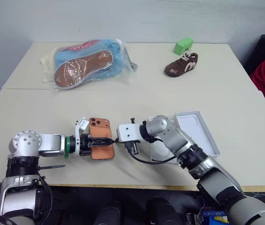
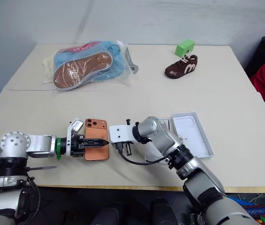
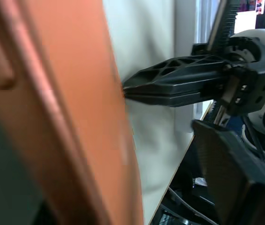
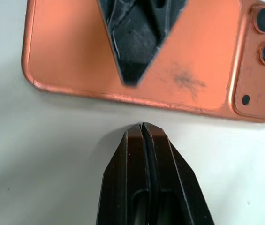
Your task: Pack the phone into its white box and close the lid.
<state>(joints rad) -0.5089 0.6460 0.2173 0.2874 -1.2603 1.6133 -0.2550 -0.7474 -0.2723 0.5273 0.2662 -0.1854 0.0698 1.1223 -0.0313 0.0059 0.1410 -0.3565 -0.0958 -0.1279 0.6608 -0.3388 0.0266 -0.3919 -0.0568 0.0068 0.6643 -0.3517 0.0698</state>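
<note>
1. One phone, one white box, two grippers on one table.
2. The phone is copper-orange, lying back up near the front edge, left of the box; three dark lenses visible, a dark scuff mid-back.
3. Left gripper: fingers still open over the phone.
4. Right gripper: fingers pressed together, tips just beside the phone's long edge.

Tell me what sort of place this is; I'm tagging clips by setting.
Probably a lab or test room: plain tables against a bare wall, set with unrelated props, namely a phone, a brown shoe and bagged insoles.
</note>
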